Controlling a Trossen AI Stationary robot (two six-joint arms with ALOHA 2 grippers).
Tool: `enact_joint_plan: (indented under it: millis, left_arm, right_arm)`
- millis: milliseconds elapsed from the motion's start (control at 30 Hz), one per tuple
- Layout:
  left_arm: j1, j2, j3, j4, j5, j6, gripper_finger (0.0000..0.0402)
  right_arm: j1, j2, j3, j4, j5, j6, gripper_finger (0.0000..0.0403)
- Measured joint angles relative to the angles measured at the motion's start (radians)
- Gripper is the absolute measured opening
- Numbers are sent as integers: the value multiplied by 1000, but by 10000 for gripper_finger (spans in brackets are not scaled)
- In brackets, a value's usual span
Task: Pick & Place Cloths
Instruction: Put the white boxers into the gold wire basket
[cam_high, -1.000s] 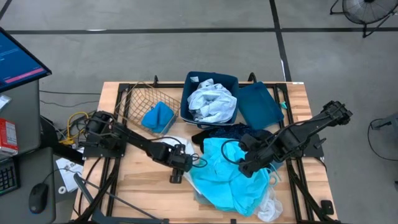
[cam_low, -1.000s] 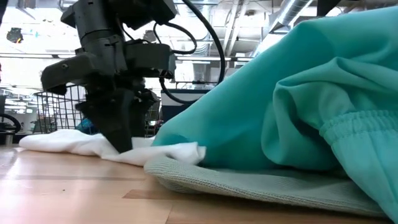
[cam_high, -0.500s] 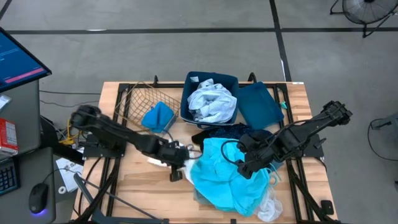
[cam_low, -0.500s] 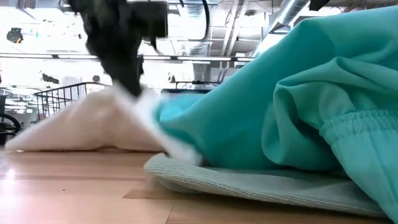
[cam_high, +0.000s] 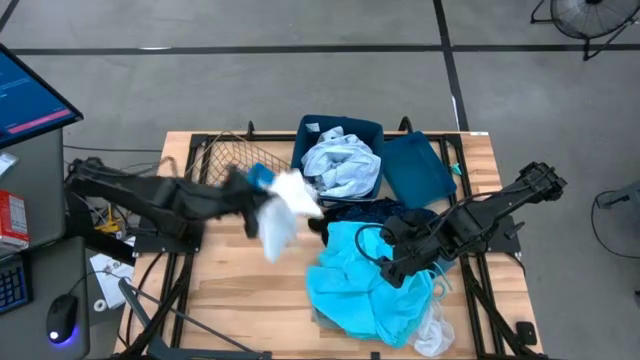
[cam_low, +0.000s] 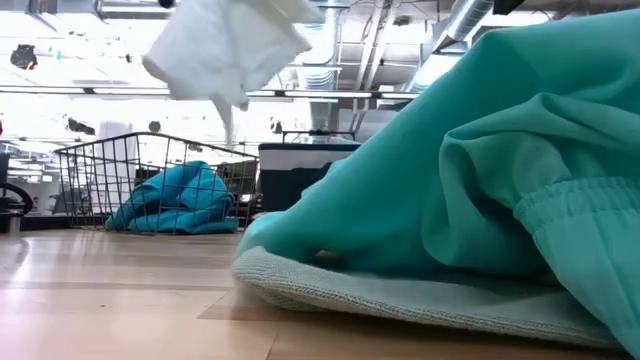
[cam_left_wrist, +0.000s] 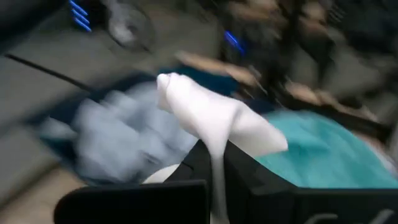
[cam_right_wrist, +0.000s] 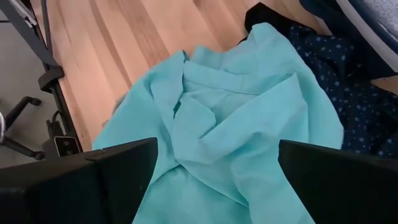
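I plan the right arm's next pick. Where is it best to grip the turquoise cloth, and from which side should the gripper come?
Probably the raised fold at the middle of the turquoise cloth, taken from straight above. The cloth lies spread on the table, and that ridge stands proud between the open right gripper's fingers, so they could close across it.

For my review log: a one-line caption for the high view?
Left end effector lifts a white cloth beside the wire basket; right end effector hovers over the turquoise cloth.

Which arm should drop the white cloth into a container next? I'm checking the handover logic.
Left. The left gripper is shut on the white cloth, lifted beside the wire basket and blue bin. The right gripper hangs open over the turquoise cloth, holding nothing.
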Motion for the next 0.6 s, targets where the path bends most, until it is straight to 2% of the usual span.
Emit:
enact_joint_plan:
  millis: [167, 333, 433, 600]
  left_arm:
    - [32, -142, 1, 4, -243, 179, 0]
    - [83, -204, 2, -58, -403, 298, 0]
    - [122, -210, 2, -164, -466, 273, 0]
    - [211, -205, 0, -386, -452, 91, 0]
  right_arm:
    - [-2, 0, 0, 25, 0, 13, 327]
    - [-2, 0, 0, 32, 6, 7, 327]
    - [-2, 0, 0, 45, 8, 6, 327]
    - [-2, 0, 0, 50, 5, 6, 327]
